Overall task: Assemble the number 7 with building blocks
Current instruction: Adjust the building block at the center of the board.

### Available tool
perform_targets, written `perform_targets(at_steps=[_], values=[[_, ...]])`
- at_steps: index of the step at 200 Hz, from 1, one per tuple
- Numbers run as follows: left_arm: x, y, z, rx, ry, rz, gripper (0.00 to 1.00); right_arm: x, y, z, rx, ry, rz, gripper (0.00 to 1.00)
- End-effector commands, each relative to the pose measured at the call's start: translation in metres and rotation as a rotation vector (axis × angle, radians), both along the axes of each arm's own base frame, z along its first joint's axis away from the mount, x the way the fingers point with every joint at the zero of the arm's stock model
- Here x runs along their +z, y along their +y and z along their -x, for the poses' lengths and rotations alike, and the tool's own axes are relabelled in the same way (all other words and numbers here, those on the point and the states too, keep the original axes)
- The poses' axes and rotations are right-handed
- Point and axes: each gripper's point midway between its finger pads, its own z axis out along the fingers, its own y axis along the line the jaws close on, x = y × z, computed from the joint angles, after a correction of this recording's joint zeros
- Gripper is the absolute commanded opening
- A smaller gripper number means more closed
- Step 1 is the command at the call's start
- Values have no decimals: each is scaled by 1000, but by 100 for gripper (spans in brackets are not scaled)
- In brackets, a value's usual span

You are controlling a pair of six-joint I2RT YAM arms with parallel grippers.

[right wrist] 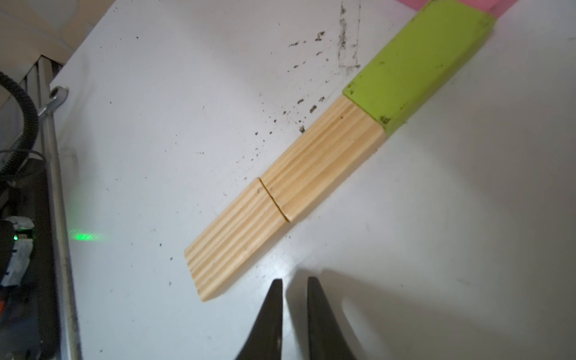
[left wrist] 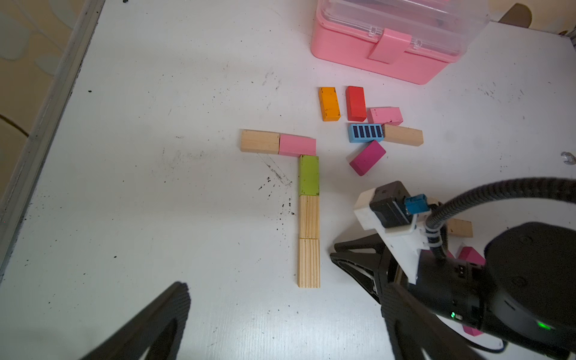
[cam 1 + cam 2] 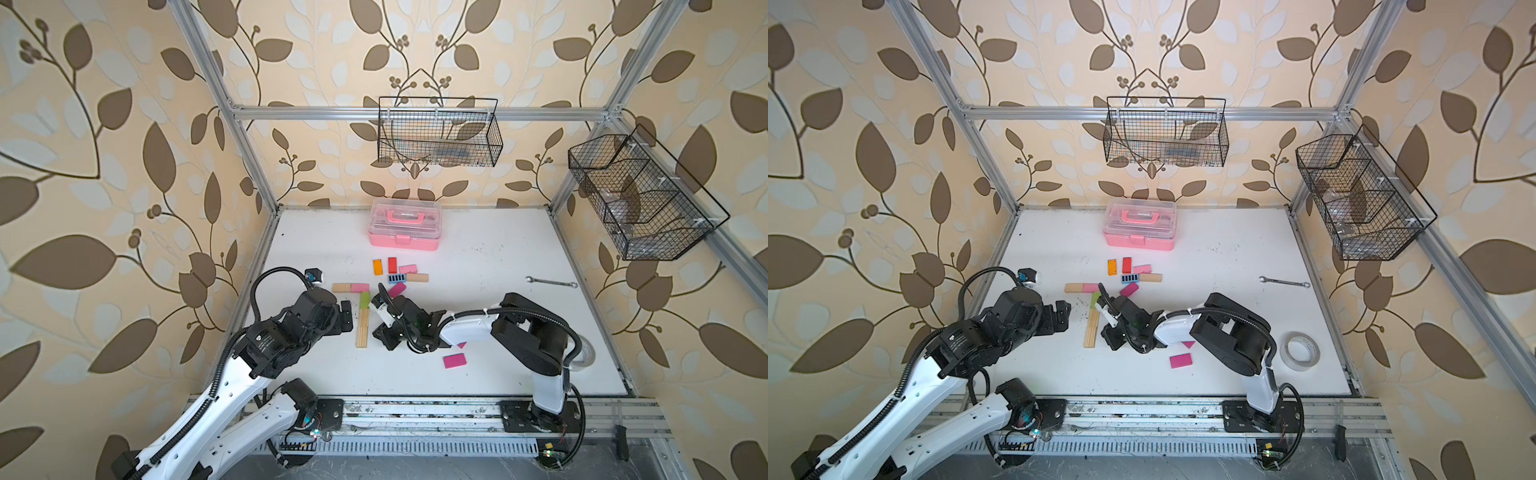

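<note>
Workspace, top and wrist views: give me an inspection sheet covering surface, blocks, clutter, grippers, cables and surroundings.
Surface: white table, scuffed, with black specks beside the number 7.
Job's things: number 7 laid out, wood and pink blocks across, green and two wood blocks down; six loose blocks behind it; magenta block by the right arm, others there partly hidden.
Clutter: pink case, wrench, tape roll.
Grippers: left gripper open, empty; right gripper jaws narrowly apart, empty, beside the 7's lowest block.
Cables: black corrugated cable on each arm.
Surroundings: wire basket at the back, another at the side; leaf wallpaper.
</note>
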Motion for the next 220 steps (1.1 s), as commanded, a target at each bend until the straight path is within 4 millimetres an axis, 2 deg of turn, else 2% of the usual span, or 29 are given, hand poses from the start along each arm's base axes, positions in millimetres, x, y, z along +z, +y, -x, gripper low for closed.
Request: perform_targets(at_steps=[1,25,64,100,126,150,220], values=[[1,3,-1,7,-22,-15,99,1,-8,12,25,-46,15,22],[3,4,-1,8,-32,-7,99,6,-5,32,90,-82,6,23],[4,3,0,1,-37,1,99,13,9,76,209,-149,4,23],[8,3,2,-3,-53,17,99,16,24,100,235,-160,-39,23],[10,3,3,-4,-63,26,99,16,34,103,235,-166,-42,23],[11,3,3,-10,-65,30,99,16,39,98,215,-178,-39,22],[12,4,4,-8,-76,34,99,8,41,80,172,-185,0,22]])
